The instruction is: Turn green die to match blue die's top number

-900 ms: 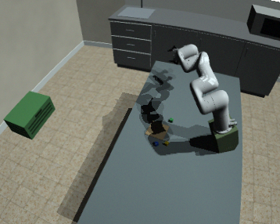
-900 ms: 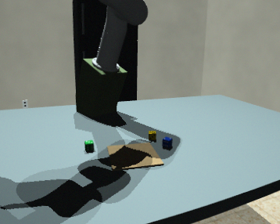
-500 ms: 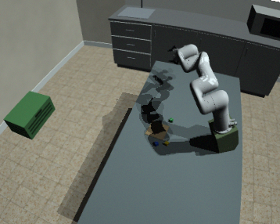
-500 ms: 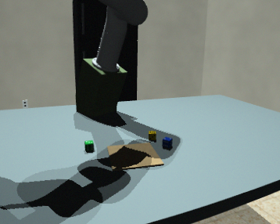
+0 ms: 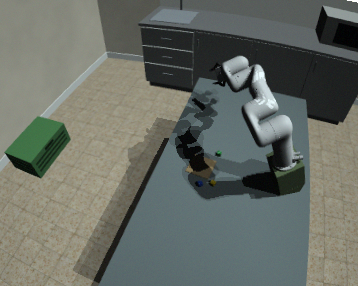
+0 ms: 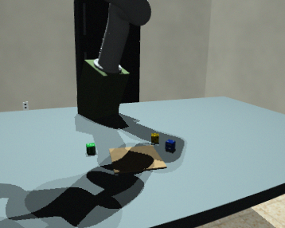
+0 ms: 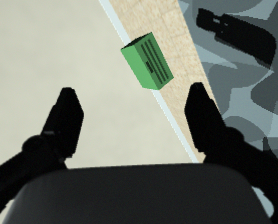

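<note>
A tan mat (image 6: 158,163) lies flat on the grey desk (image 6: 237,135), the landmark around which three dice are set out: the green die (image 6: 91,148) sits on bare desk just off the mat's left edge as the exterior camera sees it, while the yellow die (image 6: 155,138) and the blue die (image 6: 169,145) stand close together just beyond the mat's far right corner, apart from each other and from the mat. None of the dice rests on the mat, which fits a task not yet begun: the green die has to be turned to match the blue die's top face and set down fully on the mat. The pips are too small to read in any view. The white arm (image 5: 260,112) rises from a dark green pedestal (image 5: 297,180) behind the mat and is folded high, well away from the mat. Its gripper (image 7: 134,120) is spread as wide as it goes, holding and touching nothing; the wrist camera looks past the two black fingers at the floor and a green crate (image 7: 147,61).
</note>
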Controlling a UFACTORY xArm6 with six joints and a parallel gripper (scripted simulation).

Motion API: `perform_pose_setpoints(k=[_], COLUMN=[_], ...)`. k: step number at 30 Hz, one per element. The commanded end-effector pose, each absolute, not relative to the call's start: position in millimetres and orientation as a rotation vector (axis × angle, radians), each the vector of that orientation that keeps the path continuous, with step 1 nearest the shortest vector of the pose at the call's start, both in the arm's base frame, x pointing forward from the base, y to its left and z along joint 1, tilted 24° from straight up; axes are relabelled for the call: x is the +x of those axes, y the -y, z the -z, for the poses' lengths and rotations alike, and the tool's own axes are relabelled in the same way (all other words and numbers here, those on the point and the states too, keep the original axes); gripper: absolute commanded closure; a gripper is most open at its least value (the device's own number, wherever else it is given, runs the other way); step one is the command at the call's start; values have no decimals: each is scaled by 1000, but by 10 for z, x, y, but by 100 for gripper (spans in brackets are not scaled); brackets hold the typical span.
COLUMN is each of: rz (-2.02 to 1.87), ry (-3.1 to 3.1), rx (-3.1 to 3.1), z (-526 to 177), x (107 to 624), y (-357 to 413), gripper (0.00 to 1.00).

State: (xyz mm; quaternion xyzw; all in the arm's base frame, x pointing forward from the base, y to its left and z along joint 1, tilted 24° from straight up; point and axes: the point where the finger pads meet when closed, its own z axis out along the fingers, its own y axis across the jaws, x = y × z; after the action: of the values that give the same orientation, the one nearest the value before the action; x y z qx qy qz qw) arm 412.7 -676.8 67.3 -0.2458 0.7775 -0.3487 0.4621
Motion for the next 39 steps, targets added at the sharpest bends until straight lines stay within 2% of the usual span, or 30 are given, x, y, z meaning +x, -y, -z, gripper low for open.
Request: perform_pose_setpoints(k=[1, 5, 7, 9, 11, 17, 22, 25, 31, 39], rz=[814, 765, 765, 719, 713, 630, 561, 552, 474, 419], ry=[-1956, -1972, -1972, -1964, -1961, -1882, -1751, -1728, -1488, -1251], rx=[-801, -1001, -1001, -1199, -1225, -1591, -1900, -1941, -2284, -2521], z=[-669, -629, -629, -598, -595, -553, -520, -515, -465, -410], x=[4384, 4549, 4549, 4631, 4637, 4600, 4416, 4381, 3998, 3624], y=[6226, 5693, 5693, 5174, 5108, 4175, 3421, 3322, 2526, 1993], gripper=[0, 0, 0, 0, 0, 0, 0, 0, 0, 0])
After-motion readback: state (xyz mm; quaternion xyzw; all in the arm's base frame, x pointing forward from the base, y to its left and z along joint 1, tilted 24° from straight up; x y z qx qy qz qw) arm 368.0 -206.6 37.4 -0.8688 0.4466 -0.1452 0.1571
